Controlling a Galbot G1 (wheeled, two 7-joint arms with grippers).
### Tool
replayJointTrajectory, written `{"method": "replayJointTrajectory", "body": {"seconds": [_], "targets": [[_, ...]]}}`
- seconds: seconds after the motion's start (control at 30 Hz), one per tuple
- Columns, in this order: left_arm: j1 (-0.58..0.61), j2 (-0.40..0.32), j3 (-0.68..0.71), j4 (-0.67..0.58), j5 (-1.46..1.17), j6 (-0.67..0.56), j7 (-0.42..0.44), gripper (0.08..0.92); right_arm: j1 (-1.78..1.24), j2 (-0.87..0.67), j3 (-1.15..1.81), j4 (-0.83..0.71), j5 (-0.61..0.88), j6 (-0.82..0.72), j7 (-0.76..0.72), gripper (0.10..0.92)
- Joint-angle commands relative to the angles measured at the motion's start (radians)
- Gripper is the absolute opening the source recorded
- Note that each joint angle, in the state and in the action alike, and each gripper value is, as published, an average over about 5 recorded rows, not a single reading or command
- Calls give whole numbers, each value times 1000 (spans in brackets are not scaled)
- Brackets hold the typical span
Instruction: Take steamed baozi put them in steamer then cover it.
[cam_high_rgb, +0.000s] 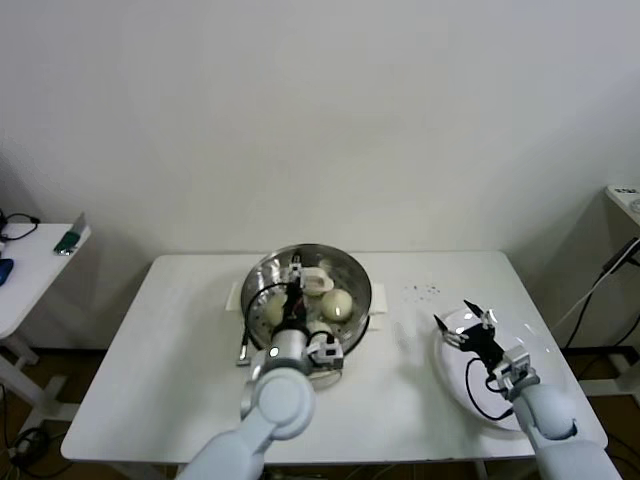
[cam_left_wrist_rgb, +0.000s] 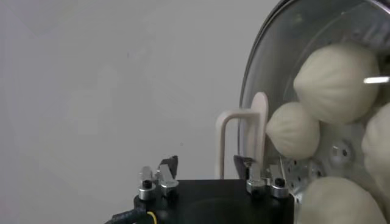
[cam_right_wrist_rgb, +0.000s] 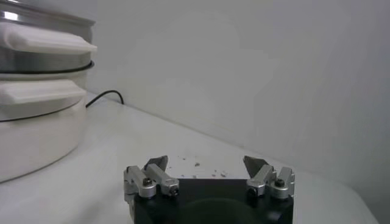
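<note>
1. The left gripper (cam_high_rgb: 296, 287) hangs over the middle of the steamer (cam_high_rgb: 262, 272), its arm rising from the near table edge. In the left wrist view its fingers (cam_left_wrist_rgb: 169, 165) are spread, with nothing between them.
2. Just beyond those fingers stands the cover (cam_left_wrist_rgb: 259, 79), its white handle (cam_left_wrist_rgb: 242, 141) showing against the glass. The handle is close to the fingertips but not pinched by them.
3. The steamed baozi (cam_high_rgb: 337, 303) lie inside the steamer. Through the glass of the cover, the left wrist view shows four cream buns (cam_left_wrist_rgb: 337, 75) bunched together on the perforated floor.
4. The steamer sits on its white pot base (cam_right_wrist_rgb: 36, 128) at the far middle of the white table (cam_high_rgb: 160, 360).
5. To the right of the steamer, well apart from it, the right gripper (cam_high_rgb: 468, 325) hovers above a white plate (cam_high_rgb: 454, 375), fingers (cam_right_wrist_rgb: 155, 170) released and empty.
6. Between steamer and plate, dark crumbs (cam_high_rgb: 423, 291) speckle the table.
</note>
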Motion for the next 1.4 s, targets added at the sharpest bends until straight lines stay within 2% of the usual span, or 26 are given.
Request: {"method": "replayJointTrajectory", "body": {"seconds": [0.03, 0.17, 0.27, 0.53, 0.63, 0.8, 0.97, 1.1, 1.3, 1.4], "targets": [[92, 122, -7, -205, -113, 50, 13, 669, 2, -7, 7, 15, -16, -83, 13, 823], [124, 161, -29, -264, -170, 50, -31, 780, -1, -8, 17, 28, 16, -97, 21, 823], [151, 193, -58, -312, -237, 48, -99, 816, -5, -12, 21, 36, 20, -93, 20, 823], [316, 220, -349, -344, -589, -158, -451, 823, -26, -16, 42, 66, 22, -82, 10, 823], [425, 194, -507, -345, -810, -312, -538, 823, -36, -13, 56, 72, 24, -72, 7, 823], [591, 111, -735, -330, -1104, -581, -526, 823, -56, -6, 77, 90, 28, -60, 3, 823], [635, -26, -884, -243, -1338, -740, -550, 823, -83, 11, 97, 123, 44, -52, -1, 823], [660, -97, -928, -156, -1405, -829, -558, 823, -117, 22, 111, 158, 56, -48, -11, 823], [665, -146, -935, -25, -1466, -907, -528, 823, -141, 43, 116, 184, 83, -27, 1, 823], [667, -159, -940, -2, -1456, -923, -506, 823, -151, 52, 119, 204, 111, -20, 9, 823]]}}
